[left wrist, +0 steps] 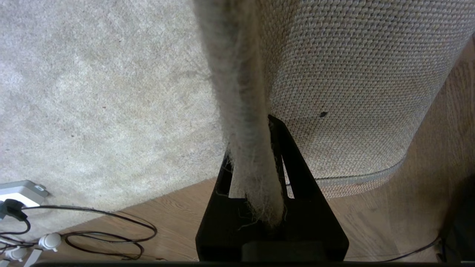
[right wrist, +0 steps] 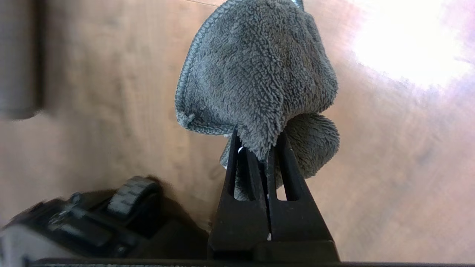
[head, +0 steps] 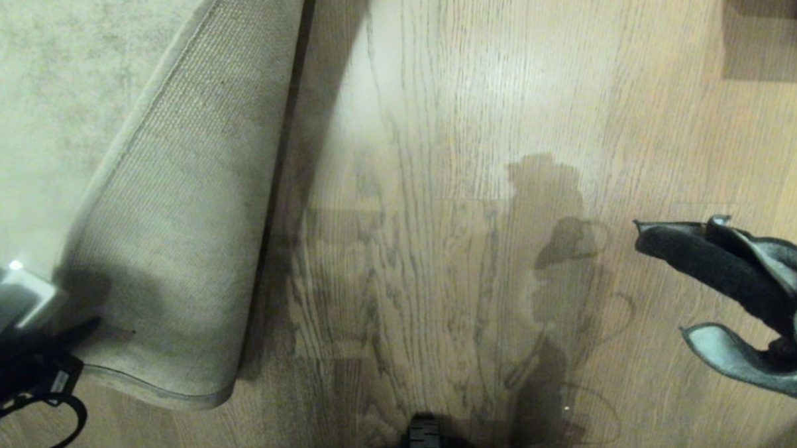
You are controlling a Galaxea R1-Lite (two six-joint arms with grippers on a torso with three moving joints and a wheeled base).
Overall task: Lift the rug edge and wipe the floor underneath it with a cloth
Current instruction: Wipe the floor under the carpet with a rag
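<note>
Left wrist view: black cables (left wrist: 107,237) and a white power strip (left wrist: 22,191) beside the left gripper (left wrist: 256,148), clamped on the lifted rug edge (left wrist: 245,111), woven backing turned up. Bare wood-grain floor (head: 453,186) between grippers. Right gripper (right wrist: 259,148) pinched on the grey cloth (right wrist: 256,70), off the floor, well apart from rug.
</note>
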